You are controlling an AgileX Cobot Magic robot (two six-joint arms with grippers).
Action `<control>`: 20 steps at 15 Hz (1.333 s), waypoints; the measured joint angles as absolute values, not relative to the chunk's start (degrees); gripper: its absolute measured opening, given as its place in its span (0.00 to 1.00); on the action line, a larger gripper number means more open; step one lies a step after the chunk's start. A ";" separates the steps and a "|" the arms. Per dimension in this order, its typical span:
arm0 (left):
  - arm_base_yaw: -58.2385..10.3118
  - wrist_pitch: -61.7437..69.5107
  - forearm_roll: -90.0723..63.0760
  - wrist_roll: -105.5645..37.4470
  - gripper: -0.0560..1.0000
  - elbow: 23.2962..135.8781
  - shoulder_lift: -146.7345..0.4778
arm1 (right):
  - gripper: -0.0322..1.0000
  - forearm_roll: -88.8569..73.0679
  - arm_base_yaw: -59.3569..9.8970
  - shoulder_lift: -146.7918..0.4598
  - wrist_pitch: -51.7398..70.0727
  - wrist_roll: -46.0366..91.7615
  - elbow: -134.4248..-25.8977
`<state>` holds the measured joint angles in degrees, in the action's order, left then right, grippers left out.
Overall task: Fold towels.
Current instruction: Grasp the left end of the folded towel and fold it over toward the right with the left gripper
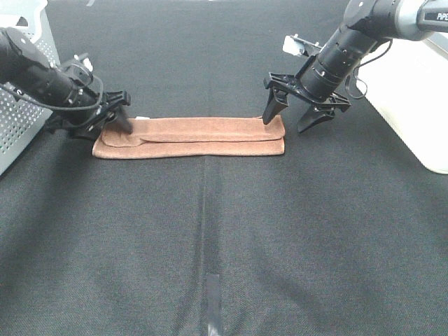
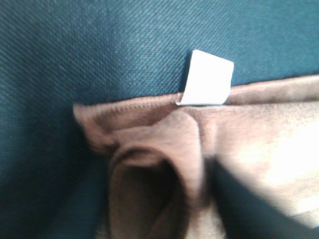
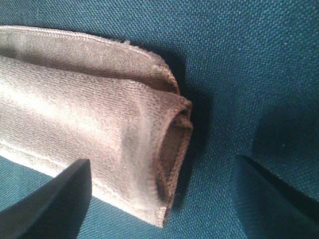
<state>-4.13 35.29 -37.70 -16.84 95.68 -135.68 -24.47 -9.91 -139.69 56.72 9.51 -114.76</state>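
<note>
Black cloth covered the table (image 1: 224, 266); the brown towel (image 1: 203, 136) lay on it folded into a long strip. The right gripper (image 1: 285, 124) gaped over one end; the left gripper (image 1: 117, 127) possibly pinched the other, too blurred to tell. Uneven lifting could spill the loose layers.

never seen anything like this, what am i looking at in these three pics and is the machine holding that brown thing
It is a robot with two arms, each ending in a gripper, working at a table covered in black cloth. The wide picture comes from a camera mounted high up. The two close-ups come from cameras on the arms' wrists. On the table lies one brown towel, folded into a long strip, with a small white tag at one end. The left gripper sits at that end; whether it grips the towel is unclear. The right gripper is at the other end, open across the corner, holding nothing.
</note>
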 joint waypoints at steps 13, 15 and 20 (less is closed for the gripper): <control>-4.24 49.50 -20.00 -5.04 0.12 107.43 -128.17 | 0.74 -24.47 -9.91 -139.69 63.88 9.51 -114.76; -5.73 53.69 -19.19 -2.18 0.12 111.61 -128.17 | 0.74 -23.89 -9.91 -139.00 64.34 9.45 -114.76; -15.70 51.80 -20.51 3.55 0.12 113.85 -128.34 | 0.74 -22.75 -9.91 -133.96 64.40 9.45 -114.76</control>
<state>-15.70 51.80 -20.51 3.55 113.85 -128.34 -22.75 -9.91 -133.96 64.40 9.45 -114.76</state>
